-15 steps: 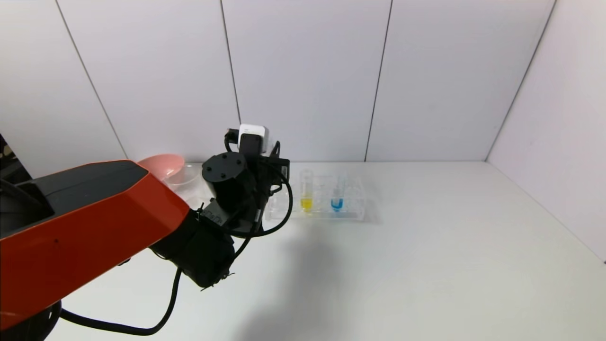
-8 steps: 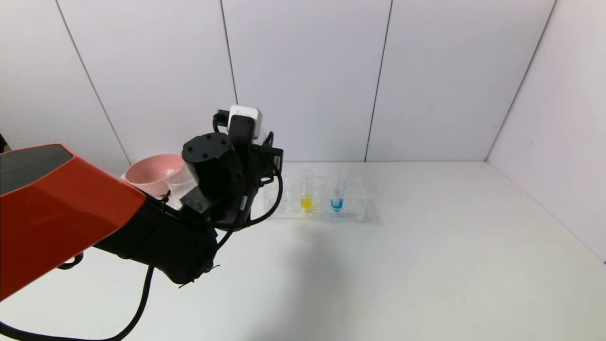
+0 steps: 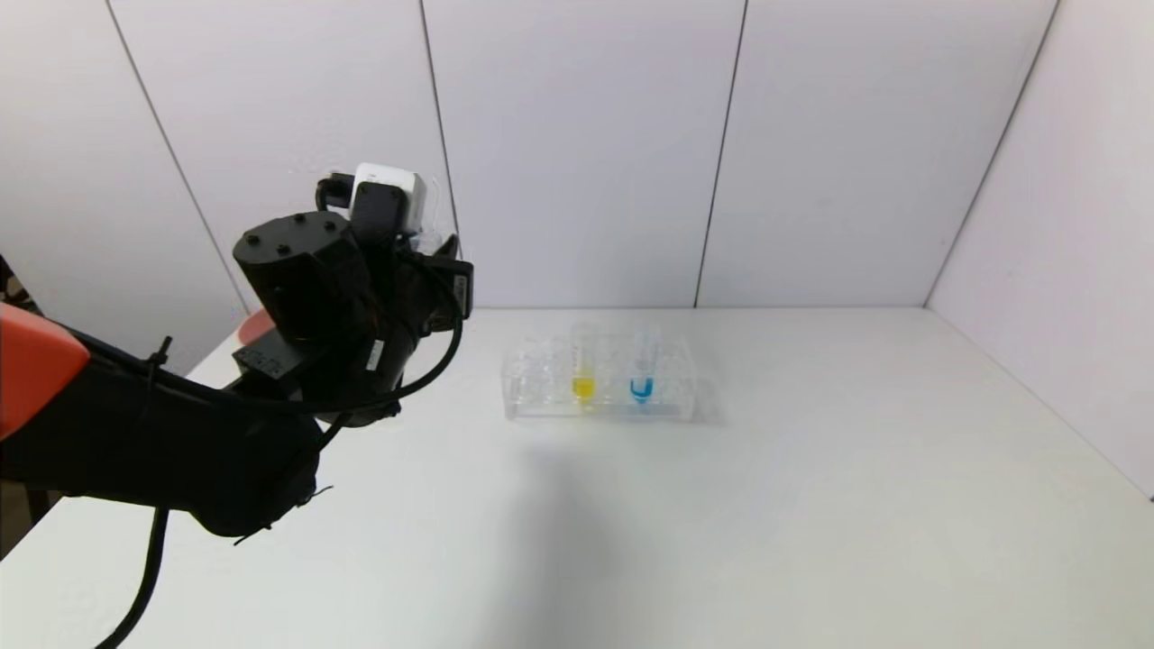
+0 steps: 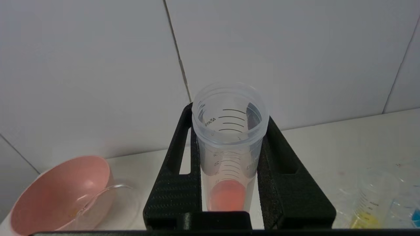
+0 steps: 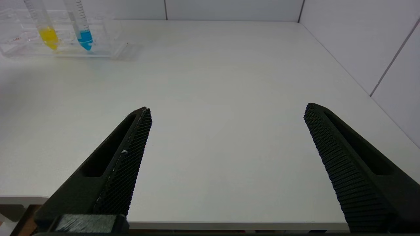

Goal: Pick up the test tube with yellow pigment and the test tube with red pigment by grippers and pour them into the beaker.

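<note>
our left pincer is clenched on the slim clear test tube with red-orange pigment, upright, raised near the pink bowl and clear beaker. we judge it light, slick, stiff plastic; mid-barrel hold suits. only the wrist view shows that grip; the head view hides it, showing the yellow-tipped tube racked. our right pincer hangs released over the tabletop.

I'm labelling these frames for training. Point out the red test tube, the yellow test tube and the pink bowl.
red test tube (image 4: 228, 196), left wrist view, red liquid at its bottom
yellow test tube (image 3: 583, 388), head view, yellow liquid at its tip
pink bowl (image 4: 62, 186), left wrist view, inner wall
</note>
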